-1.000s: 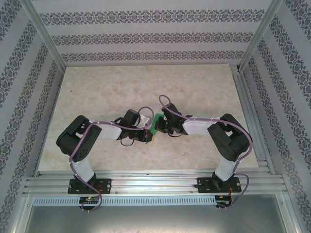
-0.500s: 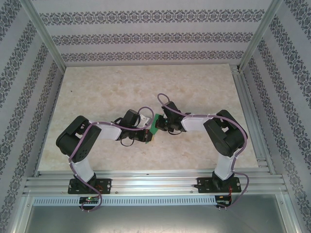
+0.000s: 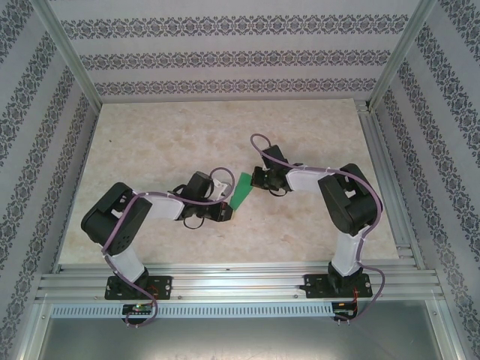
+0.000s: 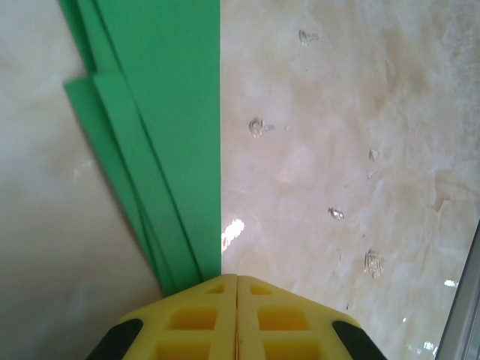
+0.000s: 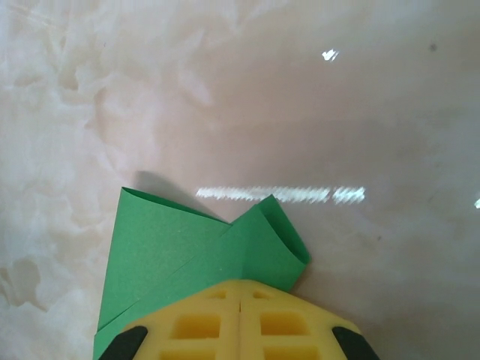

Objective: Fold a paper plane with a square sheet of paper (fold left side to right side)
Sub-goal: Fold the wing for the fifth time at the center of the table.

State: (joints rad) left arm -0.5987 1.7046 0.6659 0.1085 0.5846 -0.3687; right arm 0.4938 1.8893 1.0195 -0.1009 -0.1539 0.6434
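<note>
In the top view, the left claw (image 3: 225, 212) sits a bit left of the middle of the table (image 3: 172, 127). It is squeezed shut. Its own camera shows the two yellow fingers (image 4: 187, 319) pressed together at the bottom. The green paper (image 4: 169, 112) comes out from their tips and runs to the upper left, with its folded layers fanned out. The claw is not pinching the paper.

From above, the green paper (image 3: 241, 192) is a thin slanted strip in the middle, between the two claws.

The right claw (image 3: 256, 178) is just right of the strip's top end. It is shut tight too. In its camera the folded paper (image 5: 180, 247) reaches under the claw tips (image 5: 240, 283). I cannot tell if it is pinched.
</note>
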